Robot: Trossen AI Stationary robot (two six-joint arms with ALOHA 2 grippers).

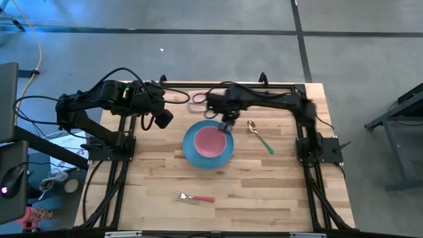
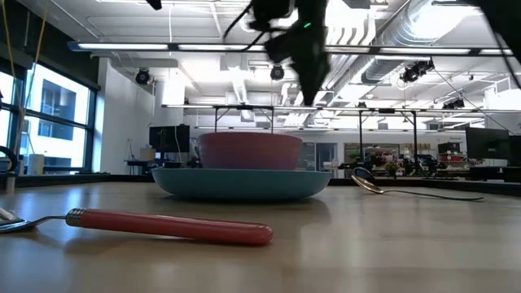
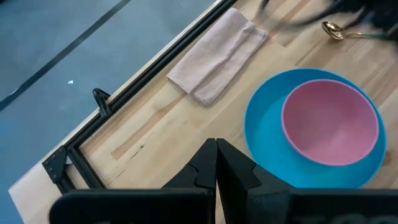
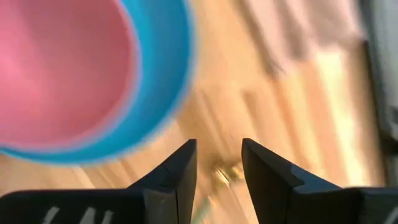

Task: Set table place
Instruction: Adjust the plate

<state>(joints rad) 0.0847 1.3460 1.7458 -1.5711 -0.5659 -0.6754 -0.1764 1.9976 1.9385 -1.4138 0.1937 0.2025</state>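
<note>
A pink bowl (image 1: pixel 211 140) sits in a round light-blue plate (image 1: pixel 192 151) at the table's middle; both also show in the left wrist view, the bowl (image 3: pixel 329 121) and the plate (image 3: pixel 264 130). A gold spoon with a green handle (image 1: pixel 260 136) lies on the table right of the plate. A silver fork with a pink handle (image 1: pixel 195 197) lies near the front edge. My right gripper (image 1: pixel 229 127) is open and empty, hovering above the plate's far right rim, with the spoon's bowl (image 4: pixel 221 173) blurred between its fingers. My left gripper (image 3: pixel 216 152) is shut and empty, raised left of the plate.
A folded pinkish-beige cloth (image 3: pixel 217 56) lies by the table's far edge, behind the plate. The black rail frame (image 3: pixel 155 65) runs along that edge. Bare wood shows between the plate and the fork (image 2: pixel 175 226).
</note>
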